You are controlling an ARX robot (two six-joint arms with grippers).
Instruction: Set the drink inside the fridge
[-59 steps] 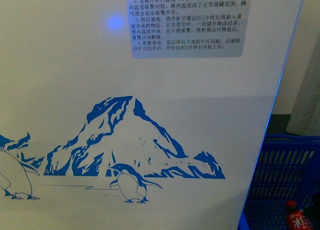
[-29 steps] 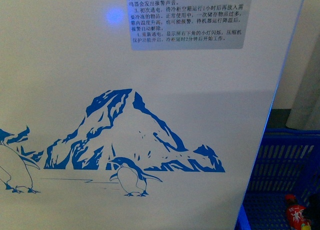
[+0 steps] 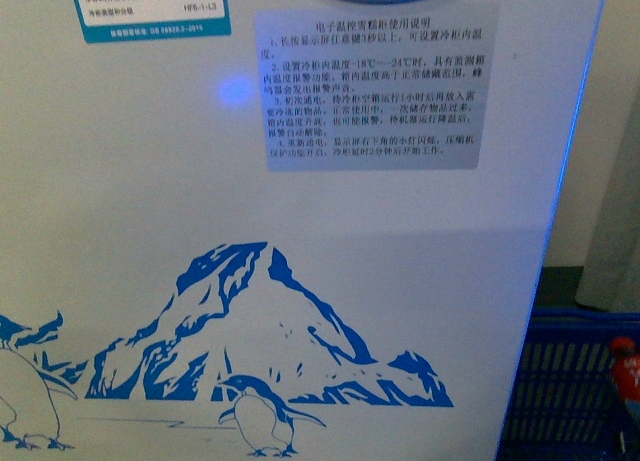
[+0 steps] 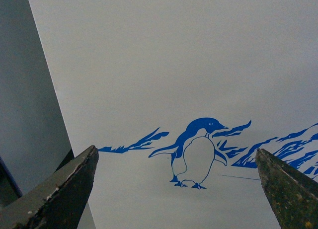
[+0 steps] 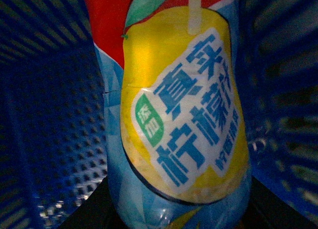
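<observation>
Facing the fridge (image 3: 300,231) front, my left jaws stand wide open, empty. Far right, the drink (image 3: 624,369) sits in the basket (image 3: 565,381); whether my right jaws grip it, I cannot tell. Loose, it could slip on lifting.

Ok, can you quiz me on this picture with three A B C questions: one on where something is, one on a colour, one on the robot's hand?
1. Where is the drink? A) on the floor B) in the blue basket C) on a shelf
2. What colour is the mountain picture on the fridge? A) green B) red C) blue
3. How is the left hand? A) open and empty B) shut on the drink C) shut on a cup

Answers: 1 B, blue mesh surrounds the drink in the right wrist view. 2 C, the mountain is blue on the white front. 3 A, its fingers stand wide apart with only the penguin picture showing between them.
</observation>
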